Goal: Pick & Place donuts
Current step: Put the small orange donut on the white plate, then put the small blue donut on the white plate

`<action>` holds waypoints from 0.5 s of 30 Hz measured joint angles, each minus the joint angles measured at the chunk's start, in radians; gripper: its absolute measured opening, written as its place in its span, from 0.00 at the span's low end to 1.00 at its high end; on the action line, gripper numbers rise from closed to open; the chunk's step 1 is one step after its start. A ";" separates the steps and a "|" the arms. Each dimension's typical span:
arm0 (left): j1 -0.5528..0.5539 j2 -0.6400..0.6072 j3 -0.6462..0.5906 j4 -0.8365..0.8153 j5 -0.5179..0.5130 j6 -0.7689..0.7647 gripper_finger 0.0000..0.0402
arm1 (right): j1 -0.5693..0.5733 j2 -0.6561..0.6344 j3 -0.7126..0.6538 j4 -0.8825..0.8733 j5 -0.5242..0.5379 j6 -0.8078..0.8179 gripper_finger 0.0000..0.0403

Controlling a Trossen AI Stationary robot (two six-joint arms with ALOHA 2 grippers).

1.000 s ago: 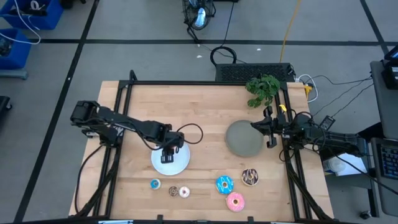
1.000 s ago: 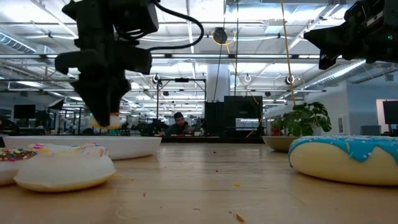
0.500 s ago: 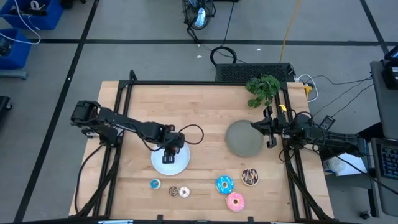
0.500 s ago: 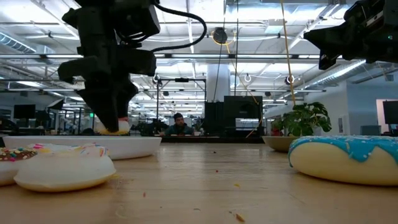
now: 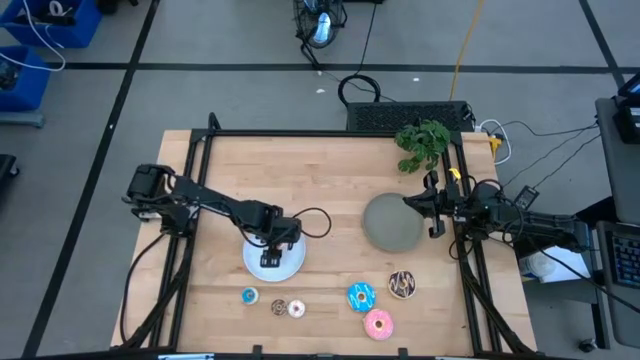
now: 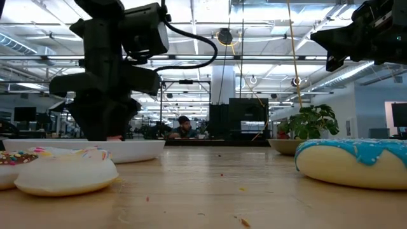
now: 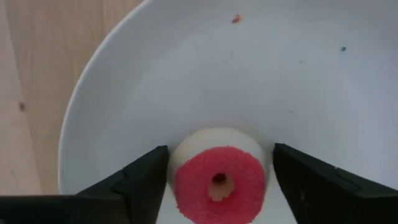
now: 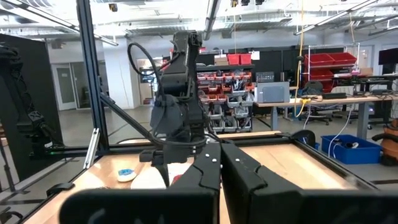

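Note:
My left gripper (image 5: 270,258) is low over the white plate (image 5: 292,262), opening around the small red donut (image 7: 219,183); the low view shows it (image 6: 102,124) reaching down behind the plate's rim (image 6: 137,149). Near the table's near edge lie a small blue donut (image 5: 249,296), a small brownish one (image 5: 279,307), a small whitish one (image 5: 297,309), the blue-iced (image 5: 360,297), pink-iced (image 5: 378,323) and chocolate (image 5: 402,284) donuts. My right gripper (image 5: 432,215) waits shut at the grey plate's (image 5: 392,222) right edge. My left gripper is letting go of the red donut between its two fingers (image 7: 146,174), one on each opposite outer side of the ring (image 7: 177,177). The fingers come from above, pointing down. The donut lies flat, red icing up, with its pale underside on the white plate's inner floor (image 7: 249,74).
A potted plant (image 5: 423,143) stands at the table's far right corner. A black frame (image 5: 200,150) runs along the far, left and right edges. Bare wood lies between the two plates and along the far half of the table (image 5: 300,170).
My left gripper has come down onto the white plate with the red donut between its fingers; the donut, held above the plate's rim a second ago, now sits on the plate.

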 joint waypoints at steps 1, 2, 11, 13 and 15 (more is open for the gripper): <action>0.000 -0.003 0.015 -0.023 -0.004 0.000 0.77 | 0.000 0.000 0.000 0.000 0.000 0.000 0.00; 0.000 -0.006 0.033 -0.047 -0.009 -0.001 0.79 | 0.000 0.000 0.000 0.000 0.000 0.000 0.00; -0.008 -0.006 0.307 -0.375 -0.025 -0.072 0.90 | 0.000 0.000 0.000 0.000 0.000 0.011 0.00; -0.030 -0.007 0.387 -0.440 0.000 -0.098 0.90 | 0.000 0.000 0.000 0.000 0.000 0.011 0.00; -0.070 -0.008 0.451 -0.473 0.016 -0.105 0.90 | 0.000 0.000 0.000 -0.002 0.000 0.011 0.00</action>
